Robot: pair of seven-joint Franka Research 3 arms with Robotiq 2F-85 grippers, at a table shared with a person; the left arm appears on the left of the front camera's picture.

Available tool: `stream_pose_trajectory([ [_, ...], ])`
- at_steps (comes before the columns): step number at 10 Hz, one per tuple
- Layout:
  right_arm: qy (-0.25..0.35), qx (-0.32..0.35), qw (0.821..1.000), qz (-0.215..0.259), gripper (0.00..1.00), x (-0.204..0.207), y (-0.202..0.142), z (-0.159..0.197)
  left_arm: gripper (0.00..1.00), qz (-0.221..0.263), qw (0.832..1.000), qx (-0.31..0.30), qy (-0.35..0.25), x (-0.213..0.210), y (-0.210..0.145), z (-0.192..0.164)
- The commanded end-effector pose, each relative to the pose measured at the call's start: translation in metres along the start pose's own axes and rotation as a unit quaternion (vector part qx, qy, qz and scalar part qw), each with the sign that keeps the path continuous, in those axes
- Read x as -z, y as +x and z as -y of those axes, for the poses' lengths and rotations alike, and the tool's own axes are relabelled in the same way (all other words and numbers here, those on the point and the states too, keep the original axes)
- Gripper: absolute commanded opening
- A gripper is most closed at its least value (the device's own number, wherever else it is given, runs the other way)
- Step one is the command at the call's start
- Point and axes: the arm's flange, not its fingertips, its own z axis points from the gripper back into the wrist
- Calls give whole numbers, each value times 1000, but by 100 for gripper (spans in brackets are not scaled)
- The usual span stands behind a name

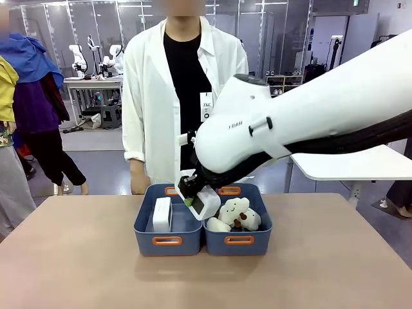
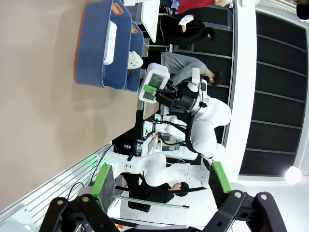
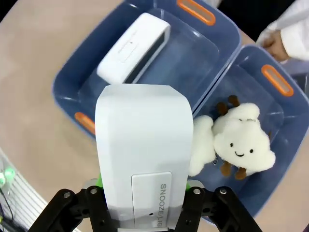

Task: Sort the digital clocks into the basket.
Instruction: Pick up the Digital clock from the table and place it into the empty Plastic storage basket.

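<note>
— Where does everything sit around the left blue basket (image 1: 168,241) on the desk (image 1: 77,270)?

— Its twin, the right bin (image 1: 239,239), touches its side and holds the plush toys (image 1: 237,214). The right claw (image 1: 191,201) hangs above the seam between them, pinching the second clock (image 3: 143,150), probably lined up for a drop.

— And the first clock (image 1: 161,214)?

— Already inside the basket, on edge by its left wall. The left claw (image 2: 161,186) waits spread wide, well away.
</note>
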Motion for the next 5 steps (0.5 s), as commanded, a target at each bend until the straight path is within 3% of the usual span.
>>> stream_pose_trajectory([
  [1, -24, 74, 997, 7, 53, 19, 26, -7, 100, -5, 1000, 5, 4, -3, -4, 0],
  [4, 21, 122, 992, 34, 53, 53, 62, -4, 100, -5, 1000, 5, 4, -3, -4, 0],
  [5, 32, 147, 988, 21, 53, 77, 78, -4, 100, -5, 1000, 5, 4, -3, -4, 0],
])
